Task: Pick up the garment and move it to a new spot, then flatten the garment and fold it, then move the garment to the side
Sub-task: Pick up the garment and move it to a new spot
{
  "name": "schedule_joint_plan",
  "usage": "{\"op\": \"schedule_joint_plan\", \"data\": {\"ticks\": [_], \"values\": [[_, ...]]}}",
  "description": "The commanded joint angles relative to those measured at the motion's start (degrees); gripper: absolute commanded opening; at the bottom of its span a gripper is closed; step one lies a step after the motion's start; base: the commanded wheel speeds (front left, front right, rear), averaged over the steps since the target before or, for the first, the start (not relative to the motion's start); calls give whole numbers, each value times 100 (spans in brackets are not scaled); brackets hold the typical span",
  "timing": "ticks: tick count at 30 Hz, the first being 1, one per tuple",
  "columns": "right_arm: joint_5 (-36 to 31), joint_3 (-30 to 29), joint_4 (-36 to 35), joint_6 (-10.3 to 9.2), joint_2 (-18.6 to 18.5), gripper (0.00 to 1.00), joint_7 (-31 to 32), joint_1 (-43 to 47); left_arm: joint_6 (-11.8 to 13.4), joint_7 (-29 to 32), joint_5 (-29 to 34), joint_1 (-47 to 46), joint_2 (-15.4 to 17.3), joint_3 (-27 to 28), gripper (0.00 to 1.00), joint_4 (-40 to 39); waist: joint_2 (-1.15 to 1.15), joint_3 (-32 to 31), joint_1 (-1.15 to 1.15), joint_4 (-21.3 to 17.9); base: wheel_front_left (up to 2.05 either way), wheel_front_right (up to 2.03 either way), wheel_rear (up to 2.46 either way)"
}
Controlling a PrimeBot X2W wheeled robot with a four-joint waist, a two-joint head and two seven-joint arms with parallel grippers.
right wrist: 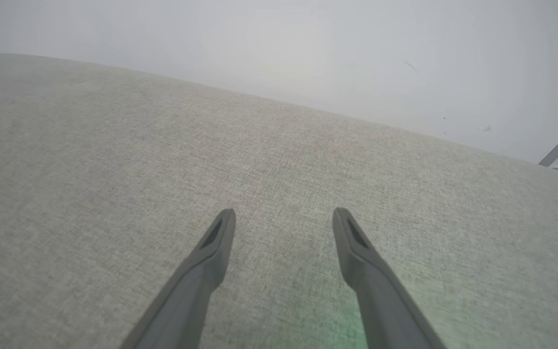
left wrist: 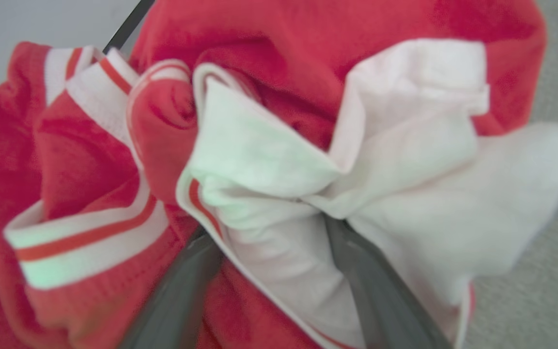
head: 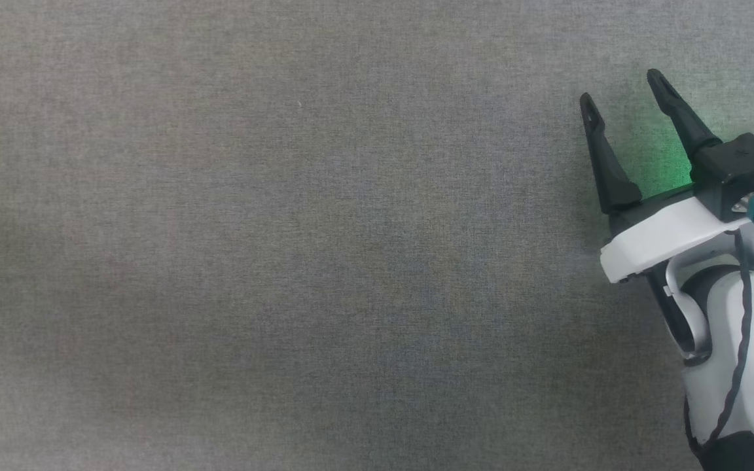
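While the right gripper [head: 622, 90] gapes, the garment [left wrist: 279, 58] fills the spread left gripper [left wrist: 269, 218].

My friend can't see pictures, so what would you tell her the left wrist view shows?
A crumpled red garment with white parts and red-and-white striped trim bunches close to the camera. The left end effector has its two dark fingers apart, their tips buried in the white cloth. A grey fabric surface shows at the right edge.
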Motion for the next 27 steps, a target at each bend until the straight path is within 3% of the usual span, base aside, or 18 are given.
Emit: {"op": "schedule_joint_plan", "data": {"ticks": [1, 2, 3, 16, 22, 27], "values": [[-26, -19, -43, -1, -12, 100, 18, 27, -69, 231, -39, 269, -378, -89, 78, 276, 0, -20, 0, 20, 0, 0, 0], [-30, -32, -47, -1, -18, 100, 21, 27, -67, 206, -32, 209, -345, -92, 20, 274, 0, -36, 0, 36, 0, 0, 0], [-34, -41, -49, -2, -25, 100, 20, 27, -73, 173, 2, 146, -302, -125, 0, 273, 0, -56, 0, 52, 0, 0, 0], [114, -57, 311, -1, 42, 100, -244, 105, -129, -1051, 313, -456, 121, -654, 0, -362, 0, -925, 0, 269, 0, 0, 0], [209, -74, 545, -2, 96, 100, -387, 205, -134, -1042, 170, -452, 292, -1207, 0, -1167, 0, -1453, 0, 366, 0, 0, 0], [295, -136, 731, -2, 137, 100, -508, 341, -133, -666, -118, -224, 476, -1628, 0, -2132, 0, -1902, 0, 453, 0, 0, 0]]}}
